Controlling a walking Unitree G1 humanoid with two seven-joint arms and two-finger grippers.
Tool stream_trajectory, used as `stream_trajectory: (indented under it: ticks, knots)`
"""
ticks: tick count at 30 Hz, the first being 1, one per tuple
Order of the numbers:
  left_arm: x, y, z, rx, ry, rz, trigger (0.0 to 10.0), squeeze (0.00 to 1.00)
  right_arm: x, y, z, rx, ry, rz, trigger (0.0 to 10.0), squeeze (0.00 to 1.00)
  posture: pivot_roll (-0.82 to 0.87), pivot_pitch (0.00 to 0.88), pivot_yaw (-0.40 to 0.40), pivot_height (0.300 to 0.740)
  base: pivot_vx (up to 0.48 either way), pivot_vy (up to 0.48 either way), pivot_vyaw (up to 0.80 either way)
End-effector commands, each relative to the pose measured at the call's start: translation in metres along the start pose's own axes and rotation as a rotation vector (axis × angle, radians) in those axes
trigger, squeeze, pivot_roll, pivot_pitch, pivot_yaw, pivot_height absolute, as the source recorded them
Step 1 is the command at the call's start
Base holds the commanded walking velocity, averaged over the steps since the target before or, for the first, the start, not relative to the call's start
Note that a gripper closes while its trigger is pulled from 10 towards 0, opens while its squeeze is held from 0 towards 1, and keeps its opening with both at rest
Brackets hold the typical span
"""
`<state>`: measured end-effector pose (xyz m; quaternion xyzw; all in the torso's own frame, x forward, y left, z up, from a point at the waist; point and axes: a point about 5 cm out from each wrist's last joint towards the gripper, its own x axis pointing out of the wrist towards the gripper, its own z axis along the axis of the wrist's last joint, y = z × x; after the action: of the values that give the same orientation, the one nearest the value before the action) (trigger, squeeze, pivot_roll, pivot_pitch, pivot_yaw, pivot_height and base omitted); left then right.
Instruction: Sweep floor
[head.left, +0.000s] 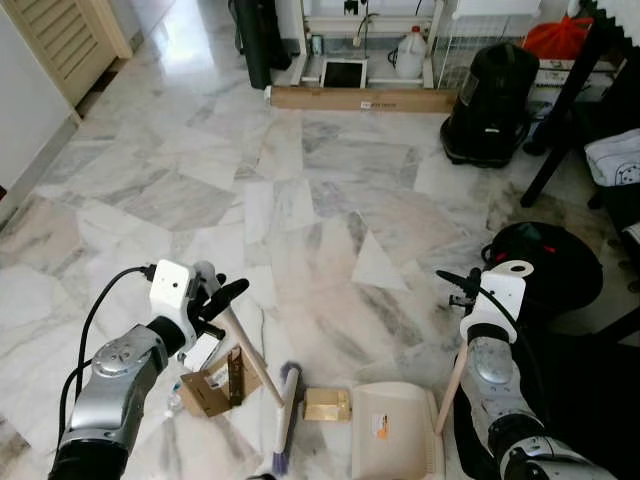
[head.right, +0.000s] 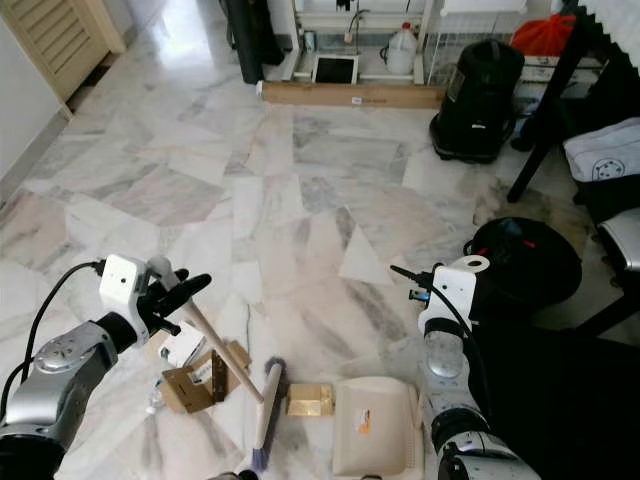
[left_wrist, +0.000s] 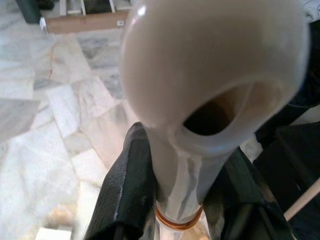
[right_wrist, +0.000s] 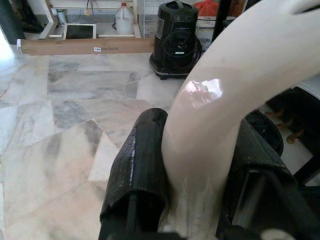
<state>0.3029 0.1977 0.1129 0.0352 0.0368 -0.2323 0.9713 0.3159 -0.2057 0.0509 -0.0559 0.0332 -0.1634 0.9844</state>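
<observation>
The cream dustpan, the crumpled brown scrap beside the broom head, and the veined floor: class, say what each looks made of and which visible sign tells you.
The cream dustpan looks like moulded plastic: smooth, one-piece, with a glossy handle in the right gripper. The crumpled brown scrap looks like cardboard: matte, with folded flaps. The veined floor looks like polished marble, grey-veined and reflecting light, though it could be an imitation.

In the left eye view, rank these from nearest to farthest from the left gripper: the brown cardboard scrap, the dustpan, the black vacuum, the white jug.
From the left gripper, which grips the broom handle:
1. Cardboard scrap, on the floor just below it.
2. Dustpan, lower right, by the right arm.
3. Black vacuum, far across the floor, upper right.
4. White jug, at the back wall, slightly beyond the vacuum.
</observation>
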Motion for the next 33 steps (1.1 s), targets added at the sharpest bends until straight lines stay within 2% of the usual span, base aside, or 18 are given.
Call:
stream_trajectory:
  ticks: [1,6,7,9,13,18,26,33]
  knots:
    - [-0.002,0.003,-0.006,0.036,0.028,0.015,10.0,0.00,-0.022,0.004,-0.037,-0.015,0.177,0.029,10.0,0.00,0.11,0.204,0.082,0.740,0.000,0.000,0.00]
    - [-0.003,0.002,-0.014,0.003,0.050,-0.009,10.0,0.00,-0.022,0.003,-0.037,-0.017,0.178,0.028,10.0,0.00,0.10,0.203,0.079,0.740,0.000,0.000,0.00]
    - [-0.004,0.001,-0.015,-0.036,0.055,-0.028,10.0,0.00,-0.022,0.003,-0.037,-0.018,0.179,0.029,10.0,0.00,0.11,0.202,0.078,0.740,0.000,0.000,0.00]
    - [-0.004,0.001,-0.017,-0.058,0.060,-0.048,10.0,0.00,-0.022,0.003,-0.037,-0.019,0.180,0.030,10.0,0.00,0.11,0.200,0.077,0.740,0.000,0.000,0.00]
    - [-0.006,0.000,-0.018,-0.059,0.082,-0.096,10.0,0.00,-0.022,0.004,-0.037,-0.020,0.180,0.033,10.0,0.00,0.11,0.195,0.076,0.740,0.000,0.000,0.00]
    - [-0.008,-0.005,-0.024,-0.142,0.126,-0.171,10.0,0.00,-0.021,0.005,-0.036,-0.018,0.181,0.037,10.0,0.00,0.11,0.184,0.076,0.740,0.000,0.000,0.00]
    - [-0.001,-0.008,-0.012,-0.268,0.054,-0.184,10.0,0.00,-0.022,0.006,-0.037,-0.021,0.185,0.041,10.0,0.00,0.12,0.183,0.074,0.740,0.000,0.000,0.00]
    - [0.002,-0.014,-0.008,-0.258,0.045,-0.216,10.0,0.00,-0.020,0.004,-0.036,-0.022,0.184,0.039,10.0,0.00,0.12,0.179,0.071,0.740,0.000,0.000,0.00]
